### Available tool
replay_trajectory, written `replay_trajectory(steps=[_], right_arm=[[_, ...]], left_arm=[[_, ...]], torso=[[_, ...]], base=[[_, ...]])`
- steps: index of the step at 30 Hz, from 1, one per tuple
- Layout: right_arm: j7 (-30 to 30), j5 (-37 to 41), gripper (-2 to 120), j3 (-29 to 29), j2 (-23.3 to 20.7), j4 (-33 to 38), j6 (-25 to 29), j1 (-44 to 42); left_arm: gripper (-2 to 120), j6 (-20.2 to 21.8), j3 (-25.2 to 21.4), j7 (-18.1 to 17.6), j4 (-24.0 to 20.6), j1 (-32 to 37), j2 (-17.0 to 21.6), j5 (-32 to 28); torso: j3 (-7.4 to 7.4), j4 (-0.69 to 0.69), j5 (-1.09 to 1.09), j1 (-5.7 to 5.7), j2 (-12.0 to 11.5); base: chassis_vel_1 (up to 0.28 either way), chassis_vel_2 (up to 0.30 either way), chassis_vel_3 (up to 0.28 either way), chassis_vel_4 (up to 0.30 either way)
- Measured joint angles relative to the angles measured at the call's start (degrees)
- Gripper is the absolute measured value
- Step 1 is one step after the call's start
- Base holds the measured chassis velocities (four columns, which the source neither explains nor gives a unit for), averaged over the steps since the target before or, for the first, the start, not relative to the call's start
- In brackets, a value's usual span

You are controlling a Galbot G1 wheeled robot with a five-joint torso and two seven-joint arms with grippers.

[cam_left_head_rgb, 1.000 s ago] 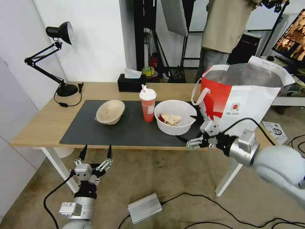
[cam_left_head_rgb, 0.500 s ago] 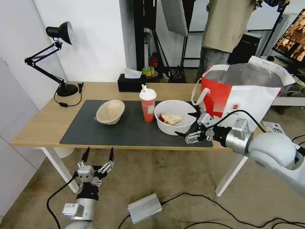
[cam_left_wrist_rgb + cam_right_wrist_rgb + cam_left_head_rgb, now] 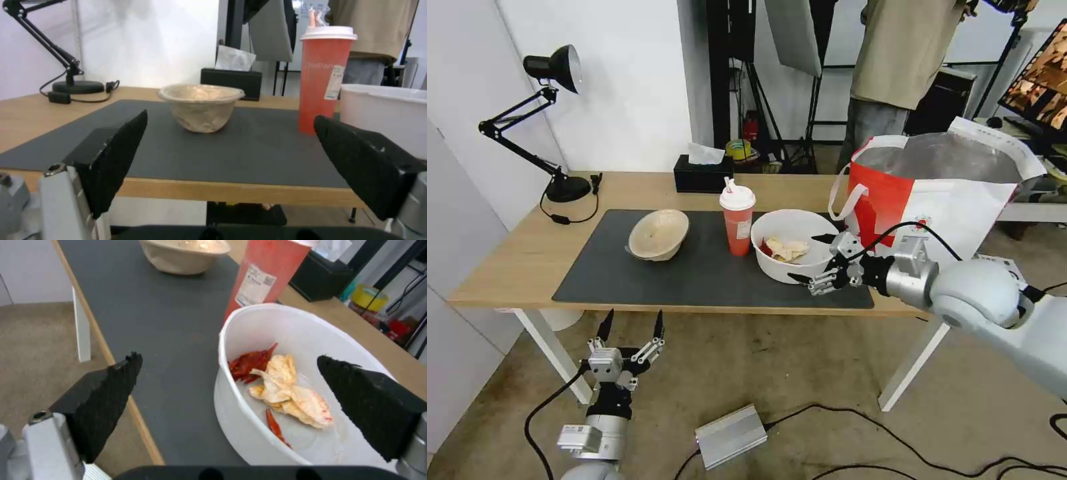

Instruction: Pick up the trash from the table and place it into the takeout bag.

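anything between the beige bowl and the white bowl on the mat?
Yes: the tall red drink cup with white lid stands between the shallow beige paper-like bowl and the wide white bowl with food scraps, seen in the head view.

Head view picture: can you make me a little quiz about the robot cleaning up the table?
1. True or false: the red drink cup lies tipped over.
2. Which piece of trash is the right gripper closest to? A. beige bowl B. white bowl C. red drink cup
3. Fill in: the left gripper hangs open below the ____.

Key: 1 false, it stands upright. 2 B, with open fingers at the bowl's near rim. 3 table.
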Motion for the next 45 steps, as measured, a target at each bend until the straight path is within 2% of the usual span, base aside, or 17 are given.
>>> replay_trajectory(steps=[24, 45], right_arm=[[-0.09, -2.73, 100, -4.68, 2.57, -4.10, 0.16, 2.24], [-0.29, -4.76, 100, -6.05, 5.44, -8.77, 0.54, 3.65]], left_arm=[[100, -0.39, -0.62, -0.03, 1.04, -0.46, -0.05, -0.27], [100, -0.70, -0.55, 0.19, 2.15, -0.87, -0.36, -0.31]], torso=[[0.00, 0.00, 0.00, 0.00, 0.00], [0.00, 0.00, 0.00, 0.00, 0.00]], base=[[0.000, 0.000, 0.000, 0.000], [0.000, 0.000, 0.000, 0.000]])
